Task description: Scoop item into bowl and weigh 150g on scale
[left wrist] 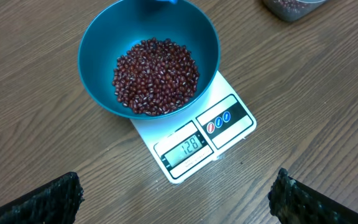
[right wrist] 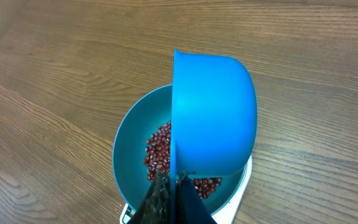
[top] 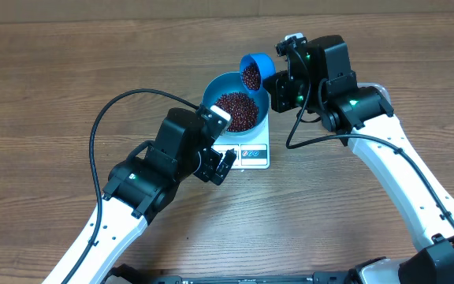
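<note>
Overhead, we see the blue bowl (top: 211, 95) on the white scale (top: 252, 155), heaped with maroon beans (top: 235, 110). From the left wrist, the left fingers (left wrist: 48, 202) stand wide apart over the table (left wrist: 322, 93); the display (left wrist: 184, 148) reads 128. From the right wrist, the right fingers (right wrist: 157, 205) clamp the tilted blue scoop (right wrist: 213, 112) above the bowl.

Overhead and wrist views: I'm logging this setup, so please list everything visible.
table: one, brown wood, under everything
scale: one, white, on the table, display reads 128
bowl: one, blue, on the scale
scoop: one, blue, tilted above the bowl's rim
beans: many, dark red-brown, heaped in the bowl, some in the scoop
tub: one, clear, on the table beyond the scale
left gripper: one, black, open, near the scale's display edge
right gripper: one, black, shut on the scoop
</note>
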